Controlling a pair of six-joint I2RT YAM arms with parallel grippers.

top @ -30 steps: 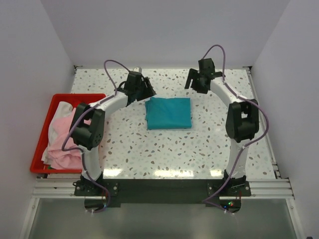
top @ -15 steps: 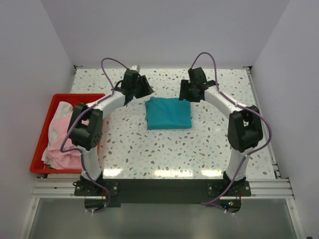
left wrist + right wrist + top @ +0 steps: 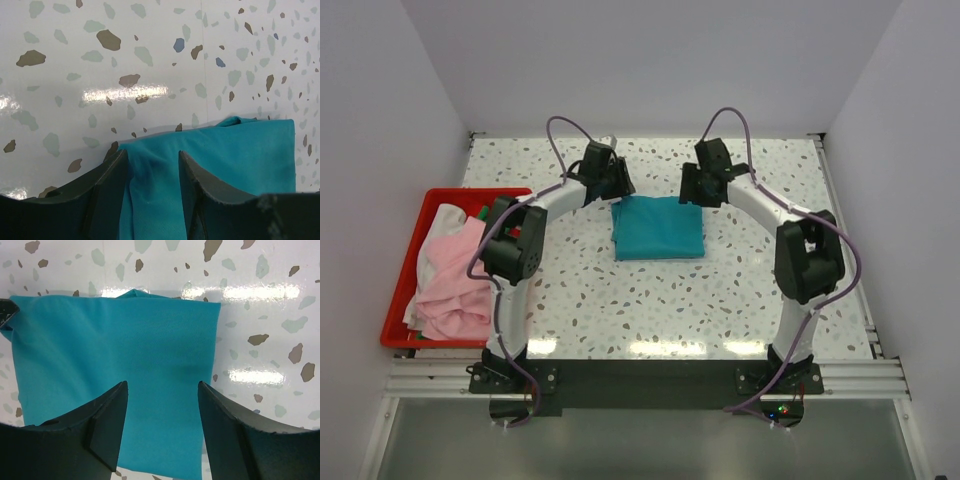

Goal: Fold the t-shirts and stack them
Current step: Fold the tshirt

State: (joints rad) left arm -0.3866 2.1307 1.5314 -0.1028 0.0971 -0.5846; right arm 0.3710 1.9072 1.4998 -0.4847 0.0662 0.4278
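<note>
A teal t-shirt (image 3: 658, 227) lies folded into a rectangle on the speckled table. My left gripper (image 3: 611, 186) is at its far left corner. In the left wrist view the left gripper (image 3: 152, 156) is open, its fingers straddling a bunched ridge of the teal cloth (image 3: 240, 150). My right gripper (image 3: 704, 191) is at the far right corner. In the right wrist view the right gripper (image 3: 162, 386) is open wide over the flat teal cloth (image 3: 115, 340). A light pink shirt (image 3: 455, 290), a white piece (image 3: 440, 225) and a bit of dark green cloth (image 3: 480, 212) lie in the red bin.
The red plastic bin (image 3: 470, 193) stands on the table's left edge beside the left arm. White walls close the table on the far, left and right sides. Purple cables loop above both wrists.
Both grippers have moved inward to the far corners of the teal shirt, the left one rightward, the right one leftward. The shirt's left corner now bunches between the left fingers.
</note>
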